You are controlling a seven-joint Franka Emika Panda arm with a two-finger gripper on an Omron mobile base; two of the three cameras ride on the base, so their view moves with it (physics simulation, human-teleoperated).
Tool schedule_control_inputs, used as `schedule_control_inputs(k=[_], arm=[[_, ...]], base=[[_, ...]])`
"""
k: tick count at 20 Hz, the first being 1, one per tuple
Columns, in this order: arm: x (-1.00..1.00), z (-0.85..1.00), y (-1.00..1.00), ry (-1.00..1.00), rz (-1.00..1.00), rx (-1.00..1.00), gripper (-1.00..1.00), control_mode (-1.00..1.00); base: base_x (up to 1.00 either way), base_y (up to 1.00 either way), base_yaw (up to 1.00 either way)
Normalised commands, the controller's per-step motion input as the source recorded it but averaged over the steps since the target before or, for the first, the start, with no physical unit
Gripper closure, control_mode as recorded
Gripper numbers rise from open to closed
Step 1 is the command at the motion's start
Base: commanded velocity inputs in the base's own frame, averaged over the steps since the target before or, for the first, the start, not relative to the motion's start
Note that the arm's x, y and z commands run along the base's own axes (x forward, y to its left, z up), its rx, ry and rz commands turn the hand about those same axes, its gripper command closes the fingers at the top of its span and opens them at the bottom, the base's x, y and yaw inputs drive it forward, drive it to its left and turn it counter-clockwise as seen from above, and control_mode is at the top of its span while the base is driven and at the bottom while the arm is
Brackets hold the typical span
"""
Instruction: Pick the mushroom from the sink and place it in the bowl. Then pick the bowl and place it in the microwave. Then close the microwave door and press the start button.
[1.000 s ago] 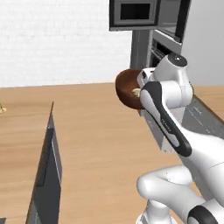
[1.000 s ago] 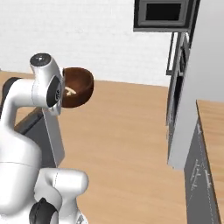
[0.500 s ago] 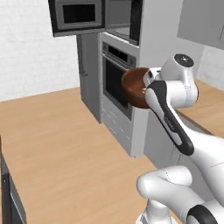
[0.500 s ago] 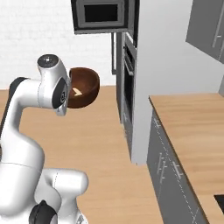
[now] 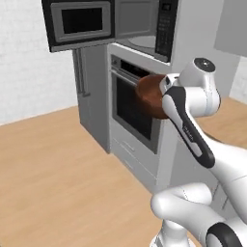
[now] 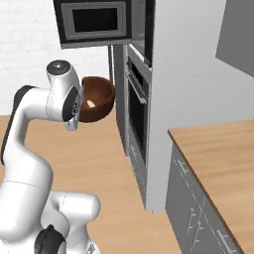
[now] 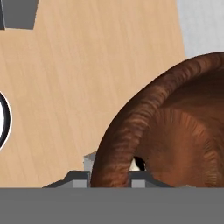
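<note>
Hand view: hand (image 7: pixel 109 177) pinches the bowl (image 7: pixel 175 131) rim, mushroom (image 7: pixel 138 164) mostly hidden behind it.

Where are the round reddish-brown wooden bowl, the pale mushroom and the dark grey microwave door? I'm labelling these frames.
round reddish-brown wooden bowl (image 6: pixel 101 94): right base view, inner wall.
pale mushroom (image 6: pixel 91 104): right base view, its cap inside the bowl.
dark grey microwave door (image 5: pixel 82 21): left base view, black window.

We see bright, even, flat rendered light with hardly any cast shadows or glare; edges look slightly soft and pixelated, and the round reddish-brown wooden bowl (image 7: pixel 175 131) is coarse close up.
</note>
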Motion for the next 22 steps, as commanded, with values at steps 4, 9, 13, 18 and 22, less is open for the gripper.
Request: schedule_control_inputs(k=[4,9,13,18,22], arm=[[0.0,0.0,0.0,0.0,0.0,0.0,1.0,1.0],[0.0,0.0,0.0,0.0,0.0,0.0,1.0,1.0],[0.0,0.0,0.0,0.0,0.0,0.0,1.0,1.0],[0.0,0.0,0.0,0.0,0.0,0.0,1.0,1.0],[0.0,0.0,0.0,0.0,0.0,0.0,1.0,1.0]], base=[[1.0,0.99,-0.28],[1.0,0.96,-0.29],[1.0,0.87,-0.3],[0.46,0.25,-0.32],[0.57,0.66,-0.4]])
